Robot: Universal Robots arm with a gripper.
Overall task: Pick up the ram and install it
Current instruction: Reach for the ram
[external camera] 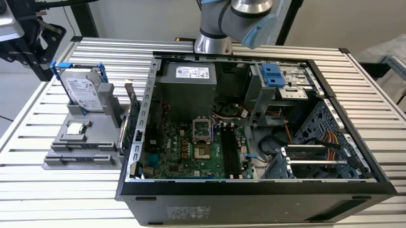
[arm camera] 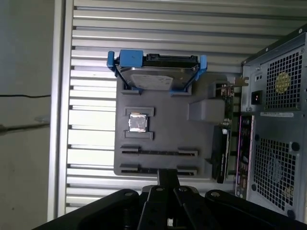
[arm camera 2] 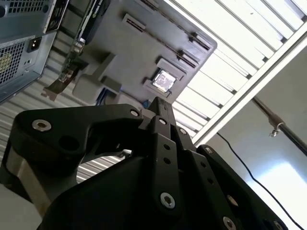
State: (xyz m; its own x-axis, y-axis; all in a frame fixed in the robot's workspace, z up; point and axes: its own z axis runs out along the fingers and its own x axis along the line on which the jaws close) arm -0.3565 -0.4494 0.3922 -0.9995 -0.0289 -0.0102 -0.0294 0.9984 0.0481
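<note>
A slatted metal table carries an open black computer case, its green motherboard lying flat below a grey power supply. On the exterior view's left, just beside the case, sits a grey holder. A silver hard drive in a blue frame stands upright at its far end, and a small square processor chip rests in a recess nearer the middle.
</note>
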